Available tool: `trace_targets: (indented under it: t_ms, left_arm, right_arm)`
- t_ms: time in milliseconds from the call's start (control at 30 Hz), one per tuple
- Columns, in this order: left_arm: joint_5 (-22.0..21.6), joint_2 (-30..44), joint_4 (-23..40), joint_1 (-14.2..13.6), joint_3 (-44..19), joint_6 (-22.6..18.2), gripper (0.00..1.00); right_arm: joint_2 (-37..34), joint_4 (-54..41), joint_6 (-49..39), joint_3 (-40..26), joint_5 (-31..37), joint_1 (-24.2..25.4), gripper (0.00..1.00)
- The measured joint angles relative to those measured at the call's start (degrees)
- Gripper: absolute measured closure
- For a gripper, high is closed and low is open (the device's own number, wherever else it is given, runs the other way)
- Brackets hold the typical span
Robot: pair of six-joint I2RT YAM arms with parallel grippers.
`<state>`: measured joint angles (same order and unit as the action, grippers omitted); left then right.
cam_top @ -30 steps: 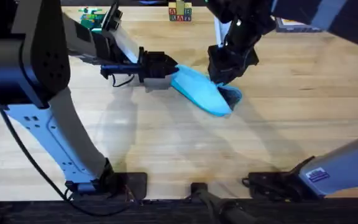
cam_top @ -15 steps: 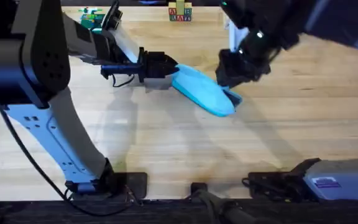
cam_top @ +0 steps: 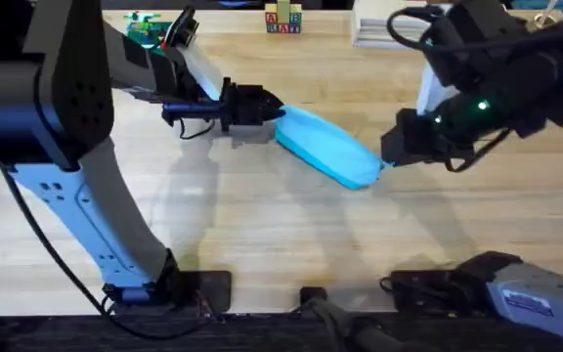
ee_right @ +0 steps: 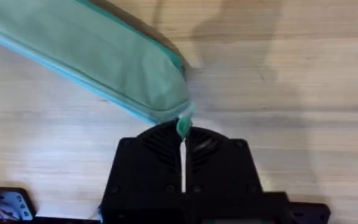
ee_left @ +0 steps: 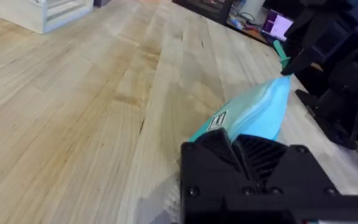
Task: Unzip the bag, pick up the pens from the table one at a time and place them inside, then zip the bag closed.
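The light-blue bag point(cam_top: 325, 152) lies slanted on the table point(cam_top: 262, 244), its zipper line showing no dark gap. My left gripper point(cam_top: 267, 110) is shut on the bag's far-left end; the left wrist view shows the bag point(ee_left: 253, 112) running out from between its fingers point(ee_left: 229, 146). My right gripper point(cam_top: 389, 161) sits at the bag's near-right tip, shut on the small teal zipper pull point(ee_right: 184, 124), which sticks out of the bag's point(ee_right: 104, 56) rounded end. The pens are out of view.
Coloured letter blocks point(cam_top: 282, 20) and a green object point(cam_top: 145, 29) stand at the table's far edge, with a white frame point(ee_left: 48, 12) off to one side. Bare wood stretches in front of the bag. The right arm point(ee_left: 340, 81) looms beyond the bag's tip.
My right gripper has moved right along the bag to its tip with the zipper pull. The dark opening at that end is gone. The left gripper kept its hold.
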<state>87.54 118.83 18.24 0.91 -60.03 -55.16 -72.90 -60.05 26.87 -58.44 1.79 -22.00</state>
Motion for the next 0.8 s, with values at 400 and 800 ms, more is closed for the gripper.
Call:
trace_targets:
  t_ms: [400, 800]
  left_arm:
    - [-0.1, 0.0, 0.2, -0.6, 0.0, 1.6, 0.958]
    - [-0.2, 0.0, 0.2, -0.6, 0.0, 2.1, 0.959]
  right_arm:
    - [10.1, 3.9, -0.3, 12.5, -4.1, 9.9, 0.968]
    - [10.1, 9.0, -3.2, 18.0, -5.3, 11.4, 0.968]
